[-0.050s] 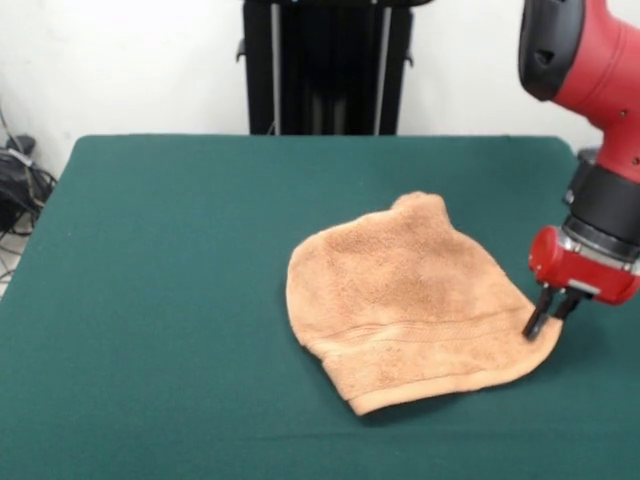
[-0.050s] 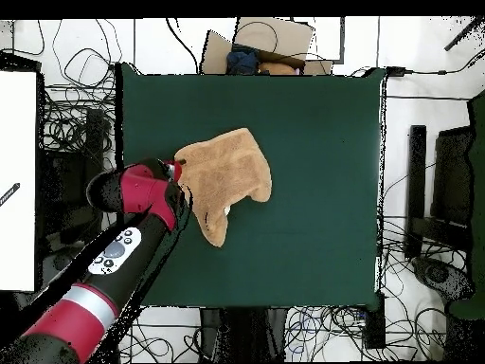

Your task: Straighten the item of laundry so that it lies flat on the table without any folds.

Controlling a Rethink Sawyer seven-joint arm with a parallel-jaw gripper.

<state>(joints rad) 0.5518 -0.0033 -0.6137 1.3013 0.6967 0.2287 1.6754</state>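
The table (image 1: 180, 300) is a large surface with a dark green felt-like top; most of it is bare. In the front view the towel (image 1: 410, 300) occupies the right-centre of the table, towards 4 o'clock from the table's middle. It is peach-orange terry, bunched into a rounded, irregular outline, not a square. A woven border band runs across its lower part, and a folded-over edge shows along the lower rim.

The arm (image 1: 590, 60) enters from 1 o'clock in the front view. The gripper (image 1: 552, 312) is down at the towel's 3 o'clock corner. Its two dark fingers (image 1: 537, 320) stand close together with the tips at the cloth edge; they appear to pinch the corner, though the contact itself is too small to confirm.

Key relation: the bulk of the towel lies at 9 o'clock from the gripper. The towel's long axis runs roughly from 10 o'clock to 4 o'clock in the front view. A pull towards 3 o'clock, away from the bulk, would probably draw this corner out.

Judgement: the task is incomplete; folds remain.

Surroundings: a black pedestal (image 1: 325, 65) stands behind the table. The overhead view shows cables (image 2: 66, 123) on the floor on all sides.
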